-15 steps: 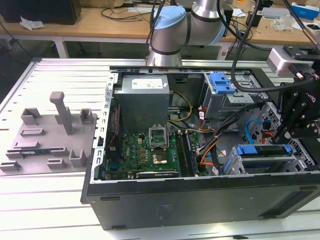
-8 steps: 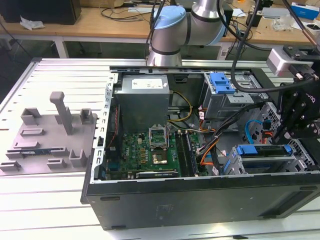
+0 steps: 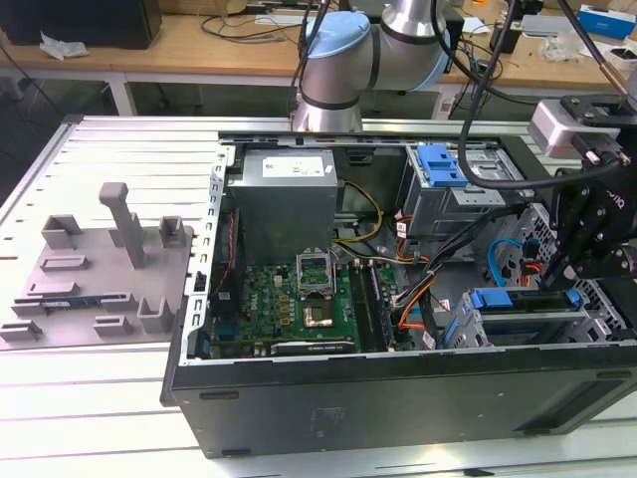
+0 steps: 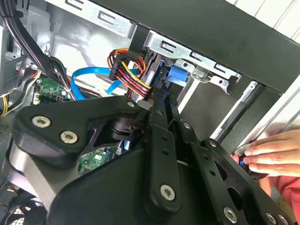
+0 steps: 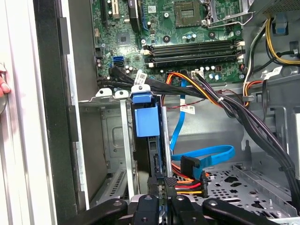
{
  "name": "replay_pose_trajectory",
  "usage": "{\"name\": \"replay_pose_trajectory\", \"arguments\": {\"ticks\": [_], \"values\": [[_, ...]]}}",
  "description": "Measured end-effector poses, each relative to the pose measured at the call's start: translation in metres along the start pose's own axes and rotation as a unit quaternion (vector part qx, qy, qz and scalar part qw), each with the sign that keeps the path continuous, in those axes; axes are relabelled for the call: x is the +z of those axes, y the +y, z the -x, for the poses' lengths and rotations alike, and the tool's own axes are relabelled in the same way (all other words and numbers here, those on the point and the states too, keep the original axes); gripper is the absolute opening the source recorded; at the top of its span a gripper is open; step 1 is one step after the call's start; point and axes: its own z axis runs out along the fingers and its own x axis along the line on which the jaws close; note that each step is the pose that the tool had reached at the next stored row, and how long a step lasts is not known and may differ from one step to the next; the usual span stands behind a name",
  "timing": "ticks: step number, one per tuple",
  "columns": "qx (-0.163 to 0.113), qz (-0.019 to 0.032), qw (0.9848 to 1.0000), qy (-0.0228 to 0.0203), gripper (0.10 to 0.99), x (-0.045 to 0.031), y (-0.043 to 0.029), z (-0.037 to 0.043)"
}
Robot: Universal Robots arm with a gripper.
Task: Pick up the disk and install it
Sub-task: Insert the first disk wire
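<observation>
- My gripper [image 5: 161,206] had its black fingers [image 4: 161,140] drawn narrow, pinched on the edge of the disk [image 5: 146,119], which stood on edge in the drive cage [image 5: 105,140] directly ahead of the fingertips.
- The disk's blue bracket [image 4: 177,75] showed in the first wrist view at the end farthest from the gripper.
- Just beside the fingers, a bundle of red, orange and yellow power wires [image 5: 185,180] and a blue data cable [image 5: 206,154] lay in the case.
- Beyond the disk sat the green motherboard [image 5: 187,28].
- In the exterior view my gripper [image 3: 587,239] hung over the cage at the open computer case [image 3: 398,398].
- A person's hand [image 4: 274,157] was beyond the case's outer edge.
</observation>
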Motion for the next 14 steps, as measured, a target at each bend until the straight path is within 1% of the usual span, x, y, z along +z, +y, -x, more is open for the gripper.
{"name": "replay_pose_trajectory", "arguments": {"ticks": [14], "values": [[0.000, 0.0000, 1.0000, -0.0001, 0.169, 0.0040, 0.0000, 0.0001]]}}
